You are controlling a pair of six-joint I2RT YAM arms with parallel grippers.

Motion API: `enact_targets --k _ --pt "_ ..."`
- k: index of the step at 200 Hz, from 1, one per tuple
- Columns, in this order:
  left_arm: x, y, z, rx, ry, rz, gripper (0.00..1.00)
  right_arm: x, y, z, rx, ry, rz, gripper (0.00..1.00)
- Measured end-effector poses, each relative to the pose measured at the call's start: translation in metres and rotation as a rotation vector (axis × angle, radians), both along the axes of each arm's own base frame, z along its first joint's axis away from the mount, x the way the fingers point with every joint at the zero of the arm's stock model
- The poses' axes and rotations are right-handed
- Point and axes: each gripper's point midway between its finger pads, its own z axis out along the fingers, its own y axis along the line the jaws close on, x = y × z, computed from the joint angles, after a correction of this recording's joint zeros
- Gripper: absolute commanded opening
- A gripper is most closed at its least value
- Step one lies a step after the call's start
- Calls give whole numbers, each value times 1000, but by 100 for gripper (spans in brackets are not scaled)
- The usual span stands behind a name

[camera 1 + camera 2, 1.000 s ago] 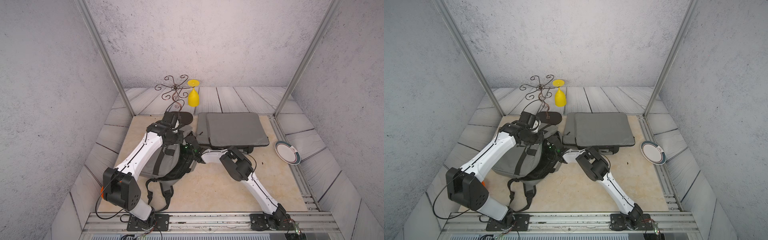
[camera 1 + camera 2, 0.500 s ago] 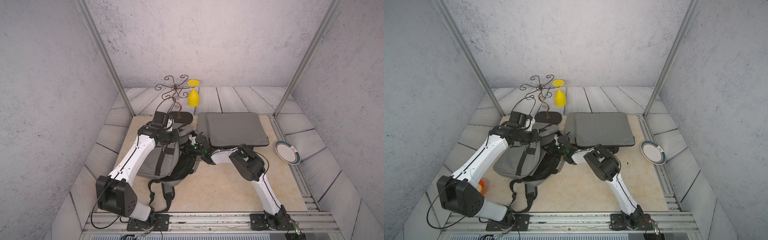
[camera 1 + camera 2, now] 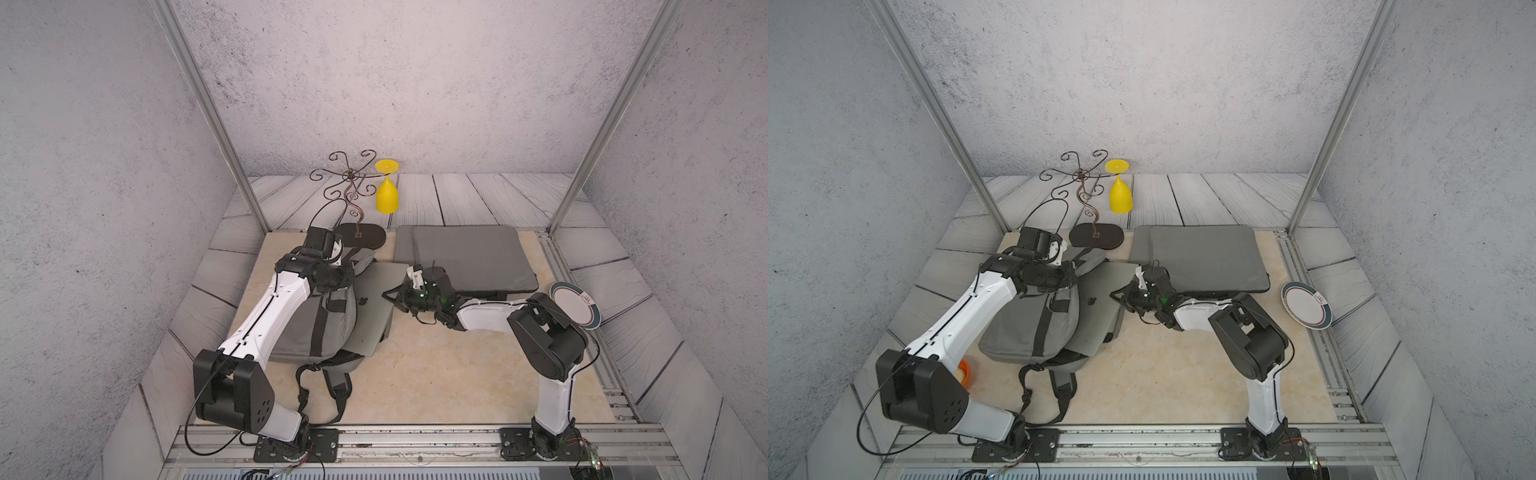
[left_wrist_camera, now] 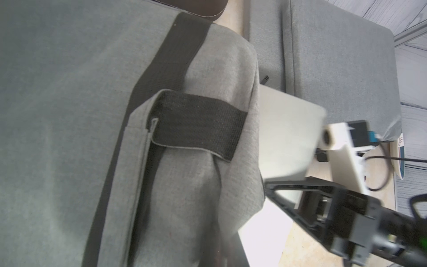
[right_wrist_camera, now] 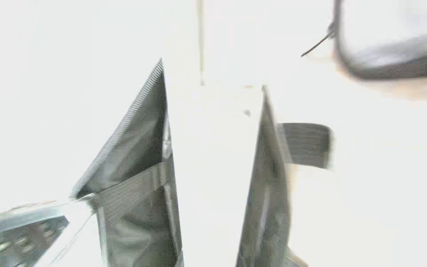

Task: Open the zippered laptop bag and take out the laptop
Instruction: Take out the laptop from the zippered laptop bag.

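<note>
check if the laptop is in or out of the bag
Partly out: the flat silver laptop sticks halfway out of the grey fabric backpack.

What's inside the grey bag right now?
A silver laptop, sticking partly out of the grey bag, with the right gripper shut on its exposed edge. The laptop's far part is under the fabric; anything else inside is hidden.

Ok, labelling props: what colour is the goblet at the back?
The goblet is plain yellow; clearest in a top view.
</note>
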Motion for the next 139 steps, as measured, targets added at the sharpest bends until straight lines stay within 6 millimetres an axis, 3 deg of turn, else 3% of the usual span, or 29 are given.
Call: enact_targets --k 57,107,139 --pt "4 4 -10 42 -10 -11 0 -13 -56 9 -26 -2 28 0" --pt "11 9 -32 98 27 -18 0 -21 -137 42 -128 -70 33 0" --pt "11 4 -48 114 64 -42 7 -32 -185 51 -191 -98 6 0"
